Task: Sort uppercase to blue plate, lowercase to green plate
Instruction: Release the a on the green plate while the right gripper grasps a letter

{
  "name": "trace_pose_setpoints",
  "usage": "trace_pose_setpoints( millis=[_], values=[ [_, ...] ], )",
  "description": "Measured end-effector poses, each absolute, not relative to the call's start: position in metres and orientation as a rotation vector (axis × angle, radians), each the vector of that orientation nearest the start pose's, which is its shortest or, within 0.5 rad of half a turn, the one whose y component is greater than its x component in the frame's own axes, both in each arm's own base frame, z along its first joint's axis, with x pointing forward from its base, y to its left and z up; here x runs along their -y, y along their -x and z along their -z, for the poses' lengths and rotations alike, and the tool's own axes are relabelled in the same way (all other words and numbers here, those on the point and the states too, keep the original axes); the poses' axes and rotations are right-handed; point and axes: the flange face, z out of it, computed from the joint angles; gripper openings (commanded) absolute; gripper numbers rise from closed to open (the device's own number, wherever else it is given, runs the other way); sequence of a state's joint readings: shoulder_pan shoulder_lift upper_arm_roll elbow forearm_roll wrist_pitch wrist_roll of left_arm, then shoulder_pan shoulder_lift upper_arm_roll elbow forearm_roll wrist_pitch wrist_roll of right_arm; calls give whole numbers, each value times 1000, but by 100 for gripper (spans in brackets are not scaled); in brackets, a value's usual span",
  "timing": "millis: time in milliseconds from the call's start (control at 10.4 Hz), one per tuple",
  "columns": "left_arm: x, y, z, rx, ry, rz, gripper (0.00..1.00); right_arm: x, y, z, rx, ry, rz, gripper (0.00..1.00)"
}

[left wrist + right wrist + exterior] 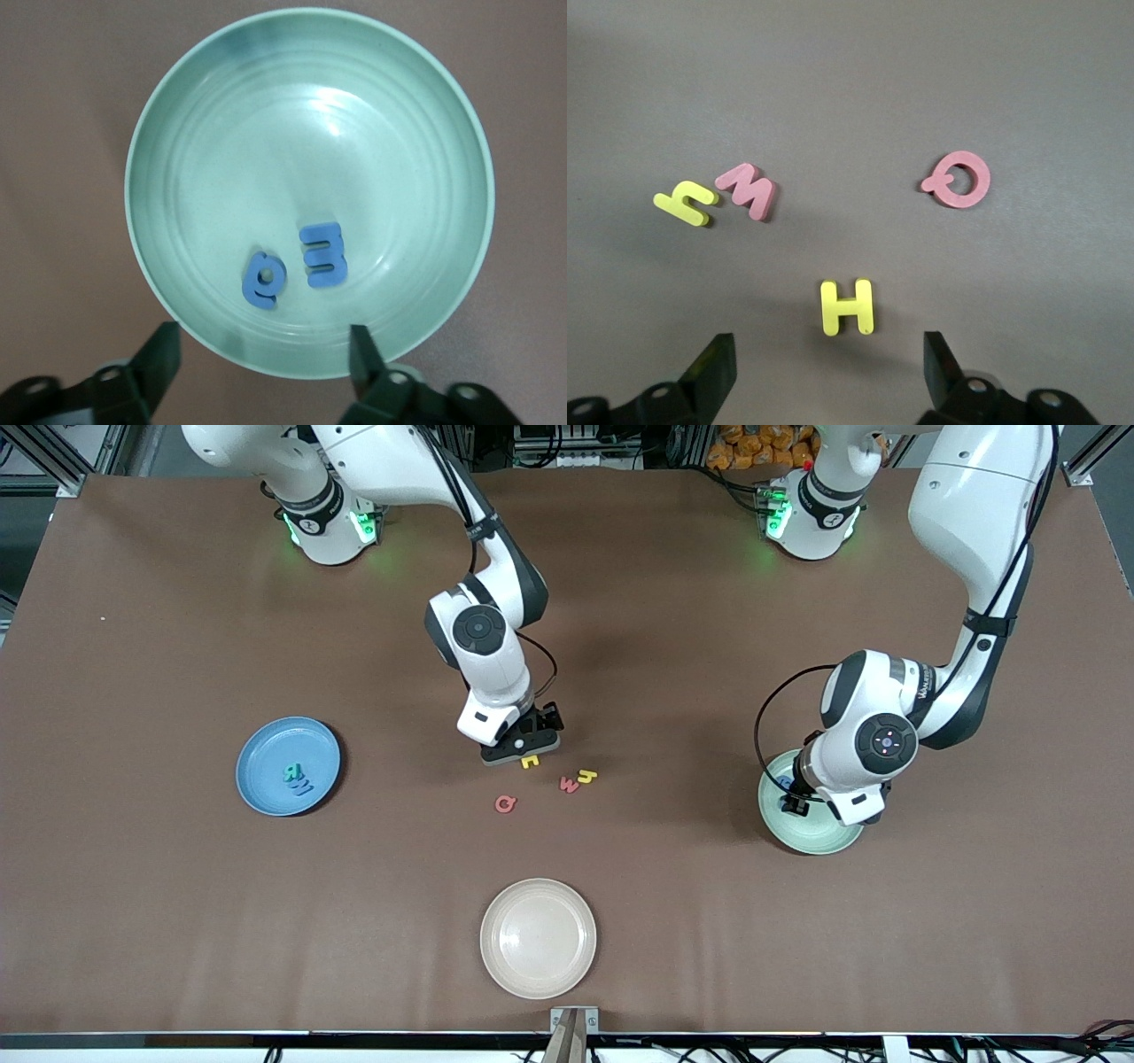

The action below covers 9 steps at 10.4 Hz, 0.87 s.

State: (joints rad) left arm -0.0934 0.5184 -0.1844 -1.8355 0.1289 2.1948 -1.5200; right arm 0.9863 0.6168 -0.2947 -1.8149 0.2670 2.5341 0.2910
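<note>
My right gripper (523, 749) hangs open low over the yellow H (847, 306), which lies just ahead of its fingertips (718, 359) on the table. A red m (749, 189), a yellow h (687, 202) and a red Q (958, 180) lie close by, all nearer the front camera. The blue plate (266, 748) holds a green R (292, 772) and a blue W (302, 786). My left gripper (263, 354) is open and empty above the green plate (177, 106). Two blue lowercase letters lie in that plate, a rounded one (265, 281) and a three-pronged one (322, 254).
A beige plate (538, 937) sits near the table's front edge, nearer the front camera than the loose letters. The left arm's wrist covers part of the green plate (819, 837) in the front view. The loose letters lie between the blue and green plates.
</note>
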Motion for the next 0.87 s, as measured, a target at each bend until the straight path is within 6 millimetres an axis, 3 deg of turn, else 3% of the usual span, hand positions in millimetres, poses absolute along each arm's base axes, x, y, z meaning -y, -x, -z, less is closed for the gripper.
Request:
trace_pose_setpoints(
  millis=[482,868],
  values=[
    [181,-607,-246,1591,2598,-120,100,-434,-502,-195,403,3070,178,71],
    [219,-601,-252,1382,2710,-27,100,-433,-502,-181,408,3076,194,63]
  ],
)
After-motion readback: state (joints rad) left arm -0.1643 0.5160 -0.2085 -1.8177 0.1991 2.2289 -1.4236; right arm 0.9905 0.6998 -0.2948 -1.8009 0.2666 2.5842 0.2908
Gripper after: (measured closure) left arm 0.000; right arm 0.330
